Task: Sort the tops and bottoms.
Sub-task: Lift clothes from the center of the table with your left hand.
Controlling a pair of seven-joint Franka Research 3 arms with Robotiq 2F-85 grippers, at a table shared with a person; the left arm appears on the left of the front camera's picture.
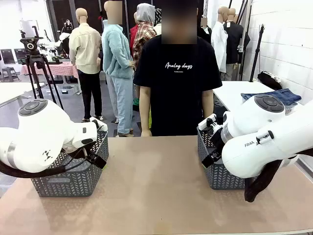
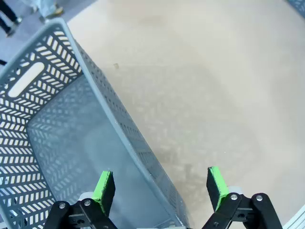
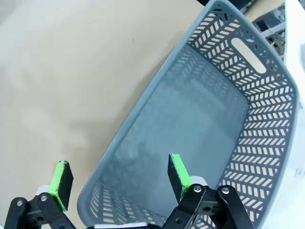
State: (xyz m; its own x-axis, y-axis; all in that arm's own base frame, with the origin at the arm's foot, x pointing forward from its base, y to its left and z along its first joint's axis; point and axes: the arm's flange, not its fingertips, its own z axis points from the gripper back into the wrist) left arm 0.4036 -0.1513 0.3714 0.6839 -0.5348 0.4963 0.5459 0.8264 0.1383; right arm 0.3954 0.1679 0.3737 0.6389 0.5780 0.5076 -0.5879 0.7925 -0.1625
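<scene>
The tops are out of view. One of the bottoms, a blue denim piece (image 1: 272,95), lies on a white side table at the back right, off my table. In the left wrist view my left gripper (image 2: 160,187) is open and empty, its green pads either side of the rim of an empty grey basket (image 2: 119,119). My right gripper (image 3: 120,178) is open and empty too, hanging over the rim of a second empty grey basket (image 3: 143,105).
The left basket (image 1: 73,183) and the right basket (image 1: 215,174) stand at the two sides of the tan table (image 1: 156,196). A person in a black printed T-shirt (image 1: 177,83) stands at the far edge, arms down.
</scene>
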